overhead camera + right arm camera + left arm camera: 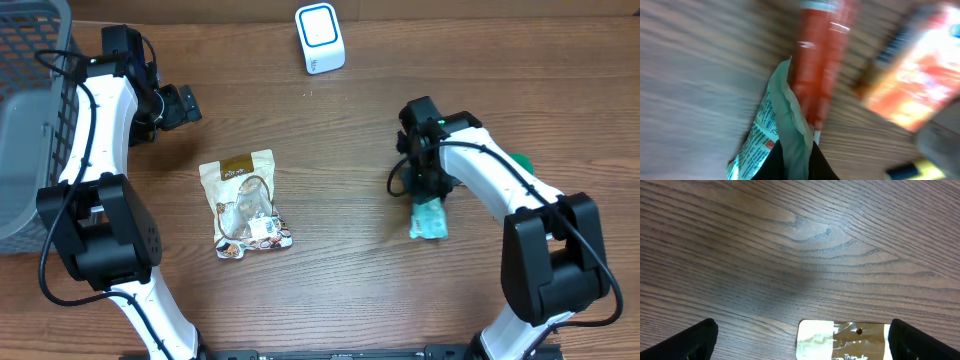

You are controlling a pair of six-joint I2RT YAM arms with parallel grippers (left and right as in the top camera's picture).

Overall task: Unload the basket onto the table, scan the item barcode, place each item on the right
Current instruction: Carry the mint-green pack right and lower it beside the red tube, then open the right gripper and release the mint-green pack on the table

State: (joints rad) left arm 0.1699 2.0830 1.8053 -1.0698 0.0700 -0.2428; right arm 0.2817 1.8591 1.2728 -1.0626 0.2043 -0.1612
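Overhead, your right jaws pinch the green packet [428, 220] on the bench's [350, 300] right half, with bare wood between it and the white scanner [320, 38] at the far edge. The brown pouch [245, 203] lies mid-bench and the basket [25, 120] hugs the left edge. At the left wrist, your left jaws stand spread above the pouch's top edge. The right wrist is blurred, but the packet sits nipped between the fingertips.
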